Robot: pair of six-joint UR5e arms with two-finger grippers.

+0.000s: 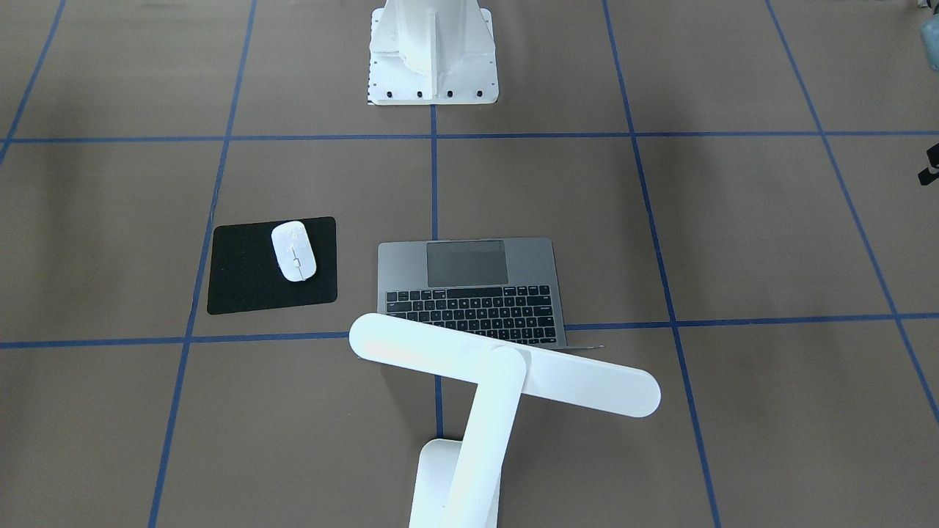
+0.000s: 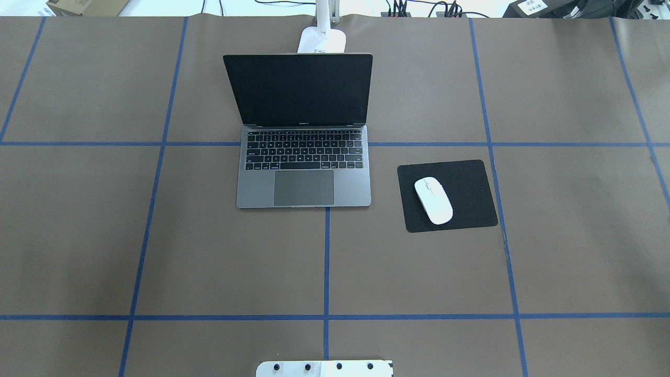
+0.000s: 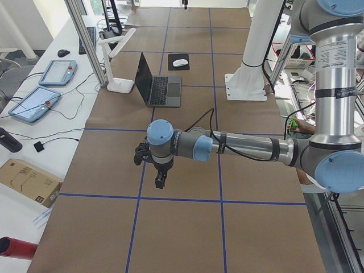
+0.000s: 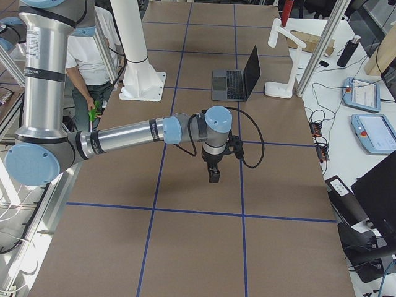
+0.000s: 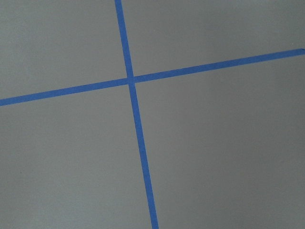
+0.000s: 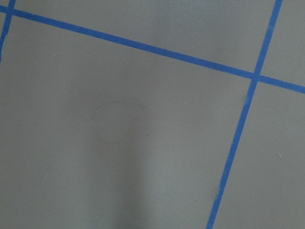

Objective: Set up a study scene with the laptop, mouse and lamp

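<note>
The space-grey laptop (image 2: 256, 188) stands open at the table's far middle, its dark screen facing the robot; it also shows in the front view (image 1: 535, 271). The white mouse (image 2: 433, 200) lies on a black square mat (image 2: 471, 178) to the laptop's right. The white lamp (image 1: 587, 381) stands behind the laptop's lid, its bar head above its base (image 2: 323, 40) at the far edge. My left gripper (image 3: 157, 181) hangs over bare table far to the laptop's left. My right gripper (image 4: 214, 176) hangs far to its right. I cannot tell whether either is open or shut.
The white bolted pedestal (image 1: 433, 51) stands at the near middle edge. Blue tape lines cross the brown table (image 2: 157, 251). Both wrist views show only table and tape. Aluminium posts (image 4: 322, 49) and touch pendants (image 3: 34, 102) line the far side. A person (image 4: 93, 55) stands behind the pedestal.
</note>
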